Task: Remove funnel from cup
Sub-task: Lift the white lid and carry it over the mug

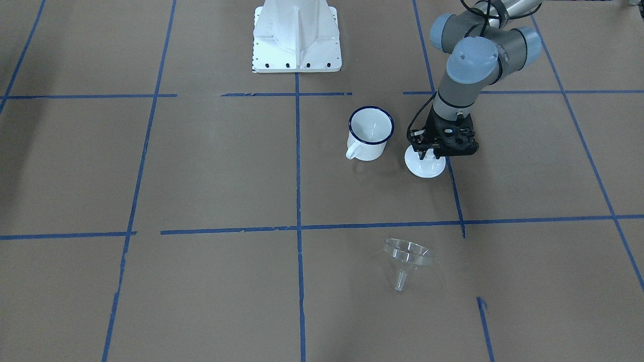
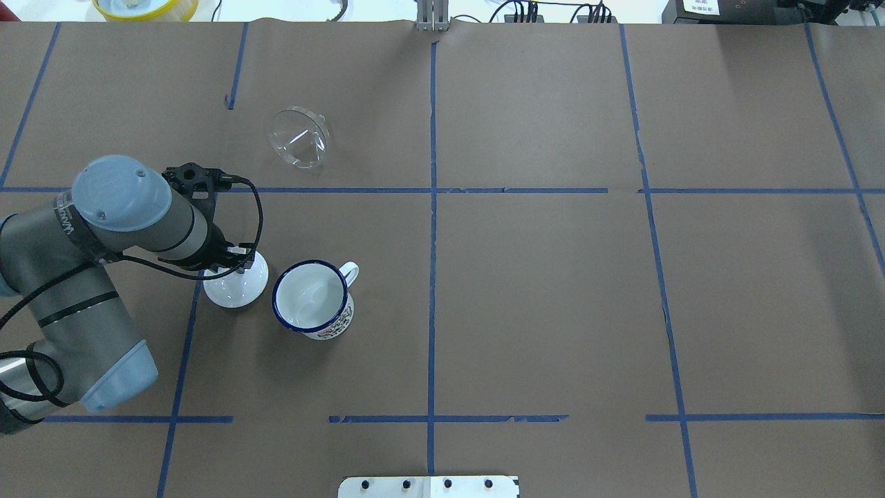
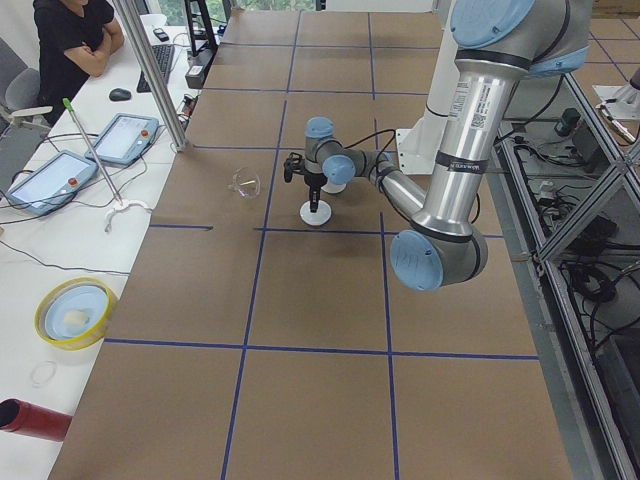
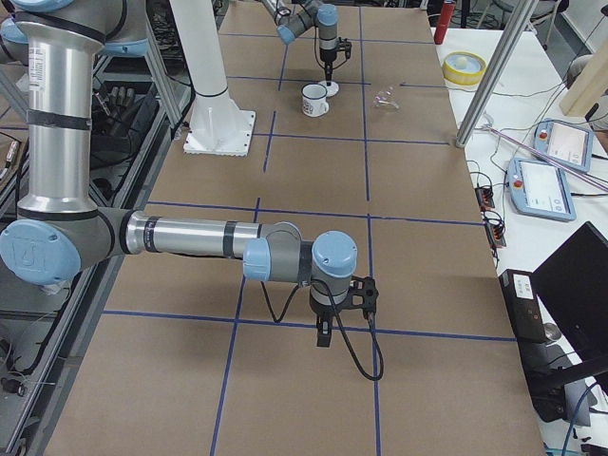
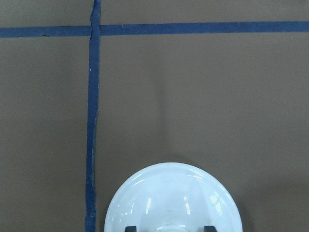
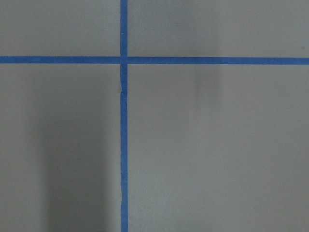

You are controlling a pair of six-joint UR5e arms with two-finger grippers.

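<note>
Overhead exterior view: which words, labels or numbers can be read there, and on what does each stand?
No text can be quoted with certainty.
Band around the left arm: lettering, too blurred to read.
Side of the cup: coloured print, too small to read.
Black box at the table's far edge: white label, too small to read.

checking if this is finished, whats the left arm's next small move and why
Probably let the left gripper go from the white lid and lift clear. The funnel already lies on the table, well apart from the empty cup, so nothing seems left to remove.
</note>
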